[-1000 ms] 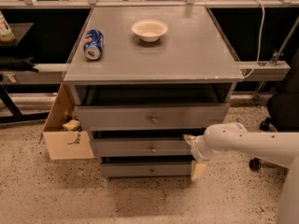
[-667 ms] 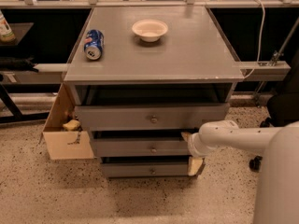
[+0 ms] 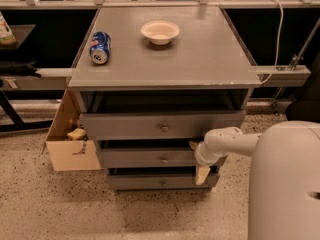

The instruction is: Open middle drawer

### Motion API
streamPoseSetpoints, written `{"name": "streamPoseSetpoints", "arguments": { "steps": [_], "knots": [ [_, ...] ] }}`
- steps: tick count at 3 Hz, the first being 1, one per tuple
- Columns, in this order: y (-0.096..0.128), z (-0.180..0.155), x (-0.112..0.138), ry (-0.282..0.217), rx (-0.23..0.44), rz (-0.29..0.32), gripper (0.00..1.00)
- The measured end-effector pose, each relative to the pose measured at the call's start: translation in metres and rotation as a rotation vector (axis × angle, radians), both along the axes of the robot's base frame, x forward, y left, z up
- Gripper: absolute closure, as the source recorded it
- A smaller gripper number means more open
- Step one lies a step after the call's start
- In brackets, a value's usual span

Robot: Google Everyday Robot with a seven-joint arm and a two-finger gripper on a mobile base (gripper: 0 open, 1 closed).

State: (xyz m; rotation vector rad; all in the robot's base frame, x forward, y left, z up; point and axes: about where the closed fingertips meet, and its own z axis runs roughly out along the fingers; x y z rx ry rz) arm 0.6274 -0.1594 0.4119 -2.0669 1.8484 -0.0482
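The robot's white bulk (image 3: pixel 285 184) has swelled into the lower right since a second ago, now filling that whole corner, and the arm (image 3: pixel 232 141) reaching out of it looks shorter. The gripper (image 3: pixel 198 159) has crept a touch leftward and sits against the right end of the middle drawer (image 3: pixel 140 158), with a yellowish tip hanging down over the lowest drawer (image 3: pixel 150 182). The gripper is spread wide open. The drawer itself has not budged. It lies second in the stack, under the top drawer (image 3: pixel 130 126), in the same place as before.

Its flat grey front faces straight toward the camera, with the long axis running left to right across the cabinet (image 3: pixel 210 64) and the small round knob (image 3: pixel 164 160) dead centre. Up top nothing has moved: the white bowl (image 3: pixel 160 32) stands upright, and the blue can (image 3: pixel 100 47) lies on its side near the left edge. A cardboard box (image 3: pixel 70 151) leans at the cabinet's left flank.
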Motion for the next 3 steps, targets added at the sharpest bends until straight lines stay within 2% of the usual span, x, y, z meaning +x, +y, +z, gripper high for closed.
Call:
{"name": "streamPoseSetpoints", "arguments": {
  "steps": [1, 2, 3],
  "knots": [
    [0.004, -0.019, 0.004, 0.033, 0.004, 0.002, 0.26],
    [0.003, -0.008, -0.01, 0.029, -0.012, 0.022, 0.49],
    [0.004, 0.001, -0.016, 0.039, -0.006, 0.025, 0.8]
  ]
}}
